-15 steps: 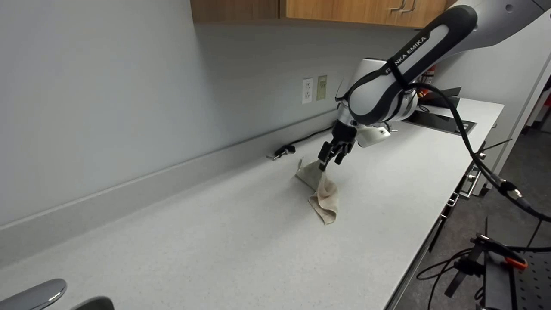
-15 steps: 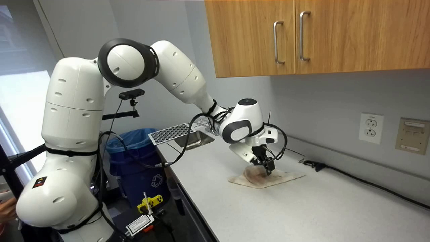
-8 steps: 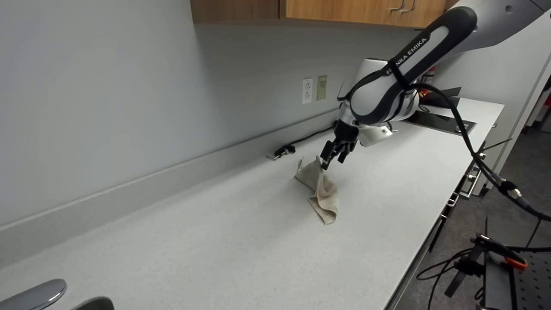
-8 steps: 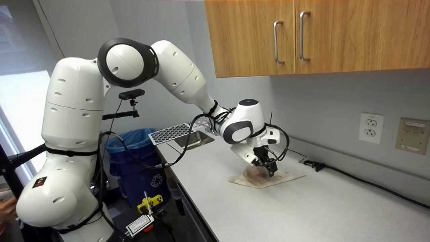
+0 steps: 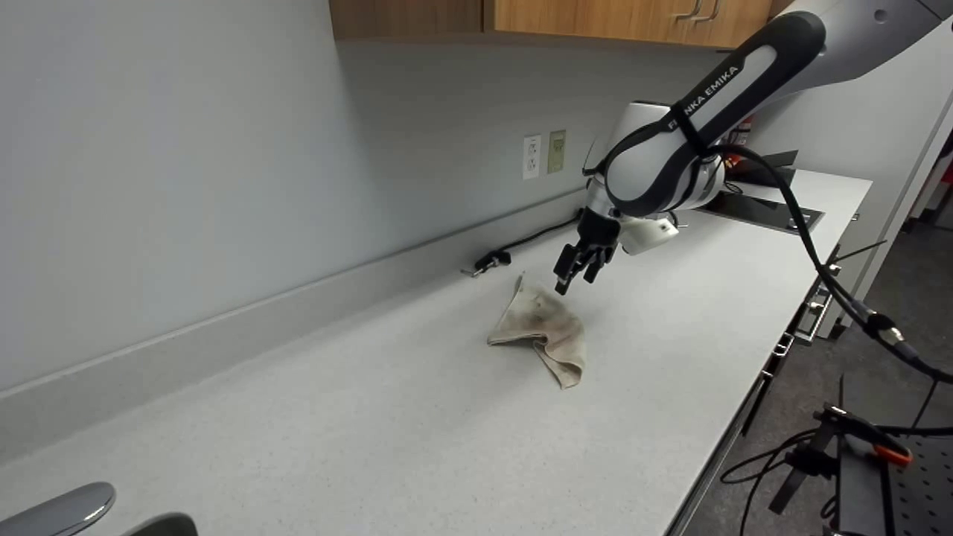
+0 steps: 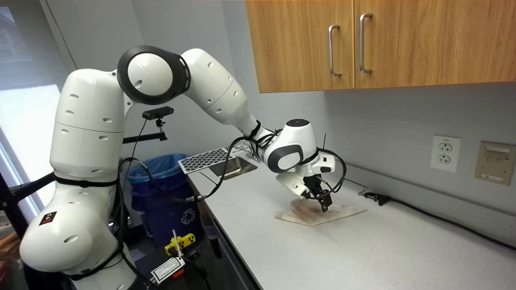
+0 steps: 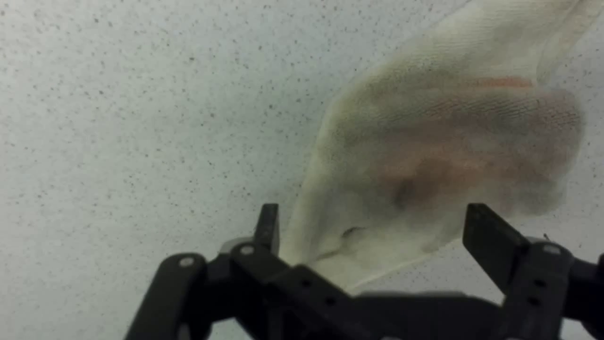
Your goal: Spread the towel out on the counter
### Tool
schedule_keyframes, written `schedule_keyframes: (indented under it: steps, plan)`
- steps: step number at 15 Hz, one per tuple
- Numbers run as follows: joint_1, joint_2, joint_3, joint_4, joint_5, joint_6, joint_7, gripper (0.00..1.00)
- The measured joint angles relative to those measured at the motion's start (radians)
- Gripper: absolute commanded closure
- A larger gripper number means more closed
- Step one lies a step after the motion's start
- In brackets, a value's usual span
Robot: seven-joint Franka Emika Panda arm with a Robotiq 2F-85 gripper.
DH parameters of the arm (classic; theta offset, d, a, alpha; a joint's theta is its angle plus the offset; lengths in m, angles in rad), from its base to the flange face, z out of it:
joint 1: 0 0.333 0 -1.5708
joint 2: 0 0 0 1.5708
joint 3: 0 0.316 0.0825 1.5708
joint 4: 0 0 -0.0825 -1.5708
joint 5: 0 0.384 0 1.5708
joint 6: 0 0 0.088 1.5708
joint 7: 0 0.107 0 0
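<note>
Rumpled towel (image 7: pixel 434 151) (speckled counter (image 7: pixel 141 141) beneath)

Wears rounded white shells (image 6: pixel 86 129) with oval recesses (image 6: pixel 138 84), a dark elbow ring (image 6: pixel 179 75), black straps (image 6: pixel 84 183) and cables (image 5: pixel 801 225), white "EMIKA" lettering (image 5: pixel 721 83) and, though small, seemingly a black-and-red sticker (image 6: pixel 47 218). Ends in black fingers (image 7: pixel 493 248) with pale screw heads (image 7: pixel 247 250).

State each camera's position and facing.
In an exterior view: above the speckled off-white counter, facing along it; white forearm shows.
In an exterior view: near the white jointed arm, mostly visible, facing roughly oppositely, toward the steel sink.
Wrist view: on the arm, facing down at the beige cloth towel; black gripper shows.
In both exterior views: towel, gripper, wooden cabinet.
</note>
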Motion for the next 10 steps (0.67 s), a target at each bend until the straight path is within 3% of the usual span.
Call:
schedule_keyframes:
  steps: [10]
  plan:
    - [0.066, -0.007, 0.003, -0.081, -0.056, 0.000, 0.004, 0.00]
